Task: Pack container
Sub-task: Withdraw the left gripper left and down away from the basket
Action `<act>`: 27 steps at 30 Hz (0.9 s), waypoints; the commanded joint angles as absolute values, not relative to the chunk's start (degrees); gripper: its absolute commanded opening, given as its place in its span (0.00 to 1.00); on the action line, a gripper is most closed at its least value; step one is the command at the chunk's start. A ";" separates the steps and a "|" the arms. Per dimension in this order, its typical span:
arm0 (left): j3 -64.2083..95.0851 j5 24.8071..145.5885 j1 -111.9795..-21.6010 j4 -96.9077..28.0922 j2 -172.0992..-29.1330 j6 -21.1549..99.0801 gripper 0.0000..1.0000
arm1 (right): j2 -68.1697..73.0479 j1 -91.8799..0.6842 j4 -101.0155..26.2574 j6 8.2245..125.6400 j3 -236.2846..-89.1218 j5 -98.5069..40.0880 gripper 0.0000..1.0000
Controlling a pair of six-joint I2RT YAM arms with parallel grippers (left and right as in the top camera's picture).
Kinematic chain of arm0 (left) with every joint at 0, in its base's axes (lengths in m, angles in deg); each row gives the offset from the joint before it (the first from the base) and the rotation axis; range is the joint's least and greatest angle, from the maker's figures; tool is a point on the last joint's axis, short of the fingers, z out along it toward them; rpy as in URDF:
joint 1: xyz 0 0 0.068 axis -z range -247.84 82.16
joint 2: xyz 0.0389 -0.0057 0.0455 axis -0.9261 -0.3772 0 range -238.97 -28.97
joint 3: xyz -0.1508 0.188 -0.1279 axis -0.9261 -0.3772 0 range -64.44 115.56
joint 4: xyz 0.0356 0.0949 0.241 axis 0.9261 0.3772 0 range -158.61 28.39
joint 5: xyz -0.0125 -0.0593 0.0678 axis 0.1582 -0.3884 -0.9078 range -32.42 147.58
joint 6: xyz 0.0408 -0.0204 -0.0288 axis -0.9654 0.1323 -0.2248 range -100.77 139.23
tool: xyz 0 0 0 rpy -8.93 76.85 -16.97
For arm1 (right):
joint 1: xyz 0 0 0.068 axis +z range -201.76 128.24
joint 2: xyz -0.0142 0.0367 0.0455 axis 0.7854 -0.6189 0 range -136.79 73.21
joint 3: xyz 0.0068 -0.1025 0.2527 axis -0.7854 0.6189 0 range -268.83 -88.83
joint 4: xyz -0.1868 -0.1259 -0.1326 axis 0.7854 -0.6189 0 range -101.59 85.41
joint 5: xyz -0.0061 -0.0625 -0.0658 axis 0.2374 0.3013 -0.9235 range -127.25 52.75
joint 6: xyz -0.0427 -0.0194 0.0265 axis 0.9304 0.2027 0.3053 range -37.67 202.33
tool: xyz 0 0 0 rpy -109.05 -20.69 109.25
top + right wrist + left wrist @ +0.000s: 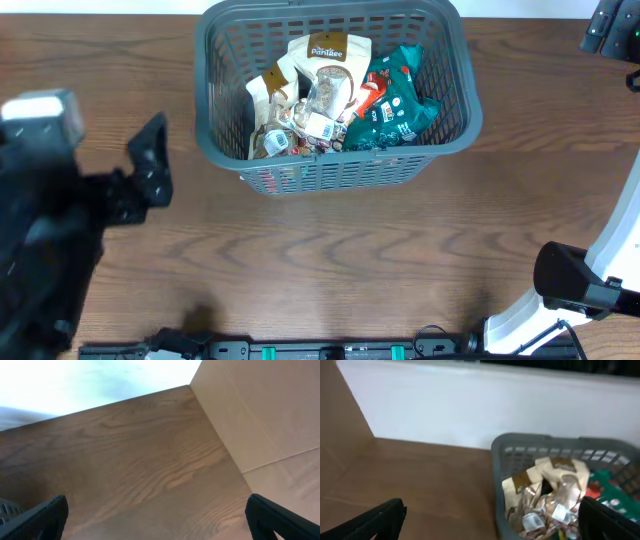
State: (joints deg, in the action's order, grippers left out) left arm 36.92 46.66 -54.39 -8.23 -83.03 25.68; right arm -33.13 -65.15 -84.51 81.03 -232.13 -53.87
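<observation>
a dark grey basket [330,175] with slotted lattice walls holds cream-and-brown packets [322,62] and teal packets [398,100] touched with red, on a brown wood-grain table [350,260].

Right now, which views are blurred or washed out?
Overhead: container and packets sharp, left arm smeared. Left wrist: soft all over, the container fuzzy. Right wrist: table grain crisp, top-left corner blown out white.
</observation>
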 commanded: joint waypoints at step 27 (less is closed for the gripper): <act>-14.99 46.18 -70.06 -39.25 -47.80 40.98 0.99 | -31.89 -65.56 -84.60 80.22 -232.77 -54.62 0.99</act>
